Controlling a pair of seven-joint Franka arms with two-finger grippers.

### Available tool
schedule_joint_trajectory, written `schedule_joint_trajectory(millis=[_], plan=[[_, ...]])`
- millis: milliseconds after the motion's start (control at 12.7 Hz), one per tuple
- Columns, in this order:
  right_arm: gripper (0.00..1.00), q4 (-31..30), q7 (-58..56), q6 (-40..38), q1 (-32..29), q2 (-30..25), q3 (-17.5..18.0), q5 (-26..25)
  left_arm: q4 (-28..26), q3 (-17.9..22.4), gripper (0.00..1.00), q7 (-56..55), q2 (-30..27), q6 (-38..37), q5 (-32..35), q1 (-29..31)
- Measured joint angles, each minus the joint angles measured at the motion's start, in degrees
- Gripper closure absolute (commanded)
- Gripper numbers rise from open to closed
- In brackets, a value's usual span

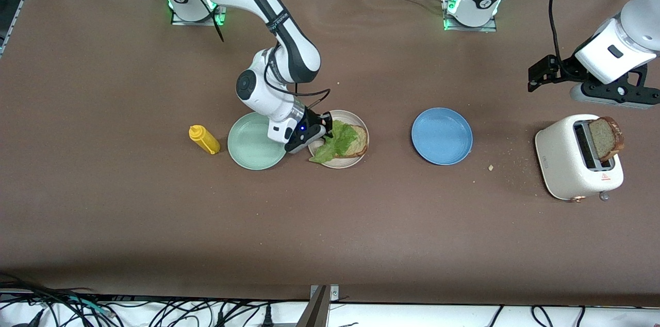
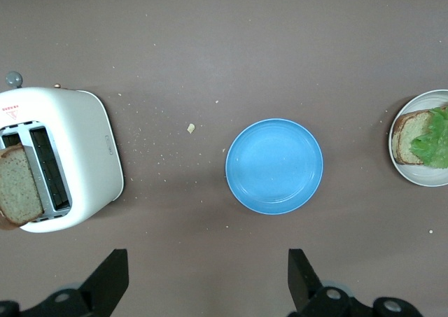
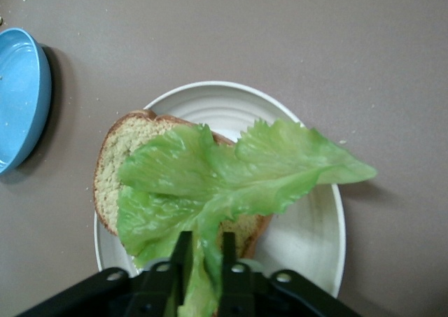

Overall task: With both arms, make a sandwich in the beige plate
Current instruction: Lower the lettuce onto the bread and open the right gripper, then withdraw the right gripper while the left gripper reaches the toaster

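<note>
A bread slice (image 3: 126,170) is laid in the beige plate (image 3: 308,240), and a lettuce leaf (image 3: 231,177) is spread over it, so that the filling rests on the base before a second slice is added. The right gripper (image 3: 203,250) is held low over the plate's edge toward the mint green plate (image 1: 252,144), and the leaf's stem end is seen between its jaws, which stand narrowly apart around it; whether the stem is pinched or just let go cannot be told. The rest of the leaf lies outward from the jaws, across the bread, with one tip overhanging the plate's rim. The left gripper (image 2: 206,289) is held in the air above the desk (image 1: 154,224) near the toaster (image 1: 577,159), well apart from the beige plate, with its jaws spread wide and nothing in them, apparently waiting. A second bread slice (image 1: 604,137) stands in the toaster slot, probably to be fetched as the top. A blue plate (image 1: 442,136) lies between the beige plate and the toaster.
</note>
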Motion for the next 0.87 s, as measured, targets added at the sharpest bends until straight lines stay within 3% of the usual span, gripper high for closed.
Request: schedule_joint_trajectory(millis=[315,709,866], plan=[[0.00,-0.38,2.23,-0.76,-0.05,-2.72,0.01,0.00,0.00,0.28,0.00,0.00,0.13,0.00,0.00,0.37],[0.00,-8.65,5.54,-4.56,-3.30,-14.04,-0.38,-0.63,0.00,0.29,0.00,0.00,0.27,0.00,0.00,0.71],[0.00,-10.58,1.71,-5.91,-6.72,-17.44,-0.53,-4.63,-0.01,0.29,0.00,0.00,0.36,0.00,0.08,0.74]])
